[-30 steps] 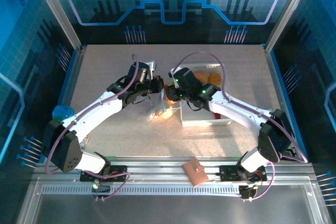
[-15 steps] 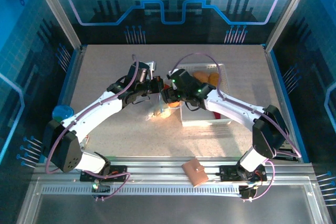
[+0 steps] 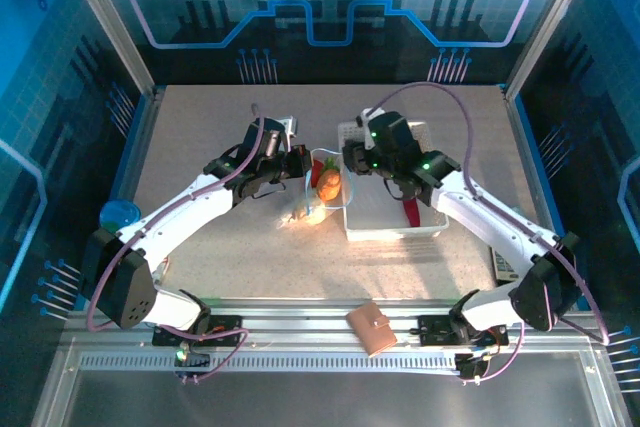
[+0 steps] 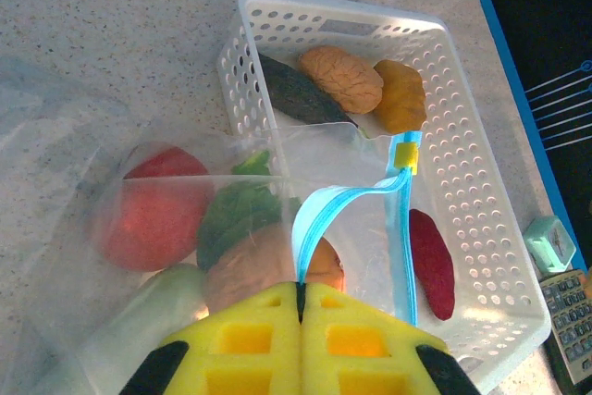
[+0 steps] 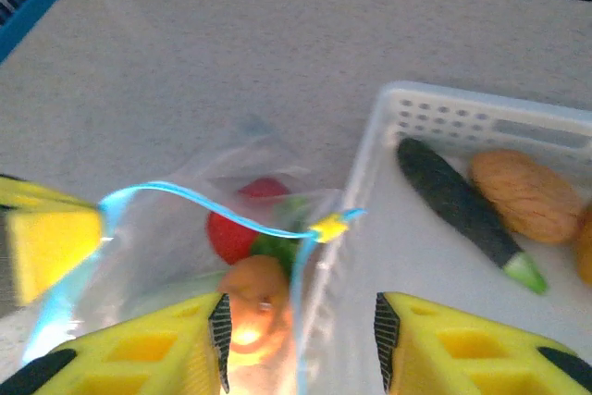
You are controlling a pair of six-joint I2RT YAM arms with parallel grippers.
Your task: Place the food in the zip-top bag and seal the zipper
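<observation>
The clear zip-top bag (image 4: 120, 173) lies left of the white basket (image 4: 481, 182), its mouth toward the basket. Inside it are a red piece (image 4: 148, 219), a green one (image 4: 236, 215), an orange one (image 4: 314, 270) and a pale one (image 4: 157, 307). My left gripper (image 4: 301, 289) is shut on the blue zipper (image 4: 319, 219), which has a yellow slider (image 4: 405, 155) at its basket end. My right gripper (image 5: 301, 339) hangs open above the bag's mouth edge, with the zipper (image 5: 190, 199) passing below it. The basket still holds dark (image 4: 296, 92), tan (image 4: 342, 77), orange (image 4: 400, 97) and red (image 4: 432, 263) food.
A brown wallet (image 3: 371, 328) lies on the front rail. A blue round object (image 3: 119, 215) sits at the left edge. A calculator (image 4: 572, 307) and a small teal box (image 4: 549, 242) lie right of the basket (image 3: 395, 217). Both arms meet at mid-table.
My right gripper has drawn back from over the bag toward the basket, empty. An orange piece now shows inside the bag. The left gripper has not moved.
</observation>
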